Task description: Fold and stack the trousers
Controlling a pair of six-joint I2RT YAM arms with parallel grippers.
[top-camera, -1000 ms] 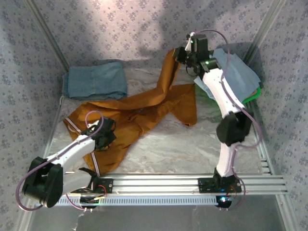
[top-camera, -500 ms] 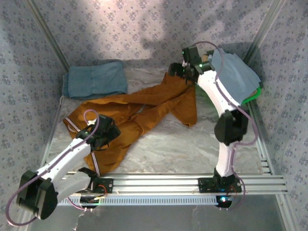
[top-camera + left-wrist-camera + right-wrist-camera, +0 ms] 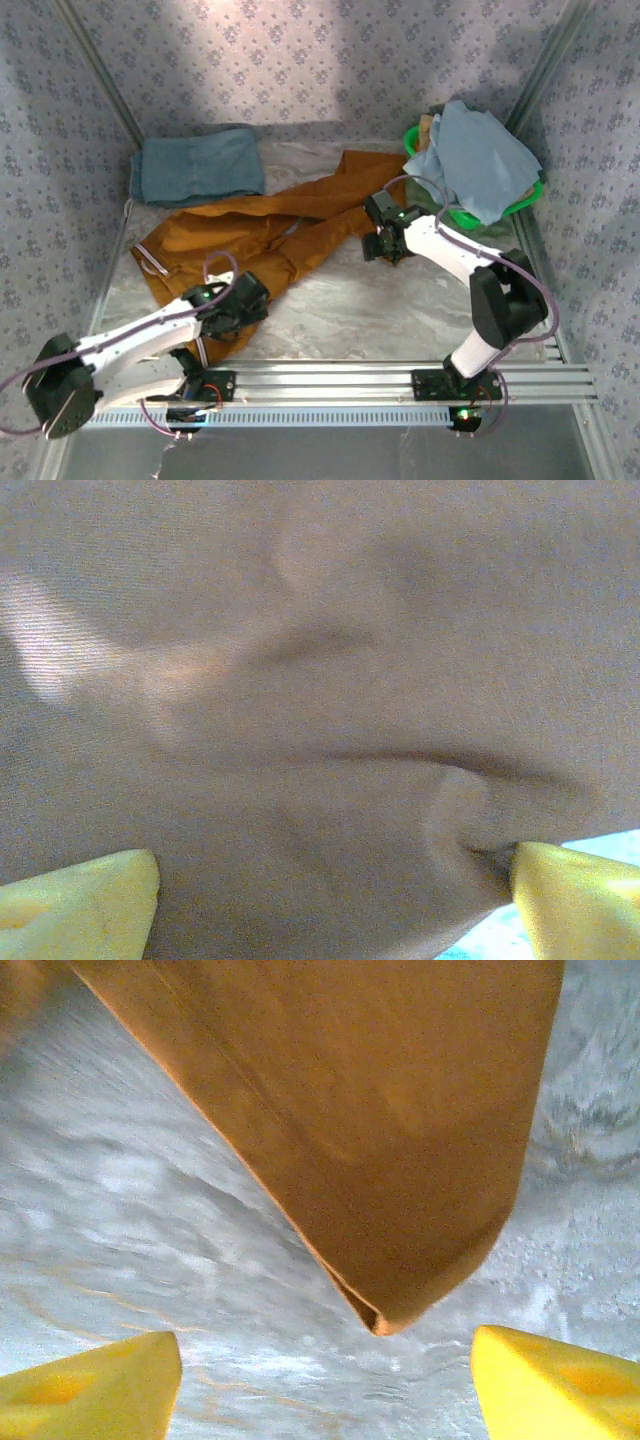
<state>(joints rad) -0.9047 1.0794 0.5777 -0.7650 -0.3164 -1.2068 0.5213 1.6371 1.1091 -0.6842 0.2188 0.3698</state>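
- Sprawling diagonally across the bench (image 3: pixel 400 310), the rust-orange trousers (image 3: pixel 290 225) are laid from the left centre of the overhead frame toward the upper right, unfolded and creased.
- The left pincer (image 3: pixel 238 300) is seen at lower left, over the near edge of the trousers. In its wrist view the yellow fingertips (image 3: pixel 80 895) are spread wide at the bottom corners, with wrinkled cloth close in front and not clamped.
- The right pincer (image 3: pixel 378 240) is placed right of centre at a leg end. Its jaws are parted, and the hem corner lies between them on the bench, ungripped.
- Folded grey-blue denim (image 3: pixel 198 165) is set at upper left, just beyond the trousers.
- A pale blue garment (image 3: pixel 485 150) is heaped on a green basket (image 3: pixel 522 205) at upper right.
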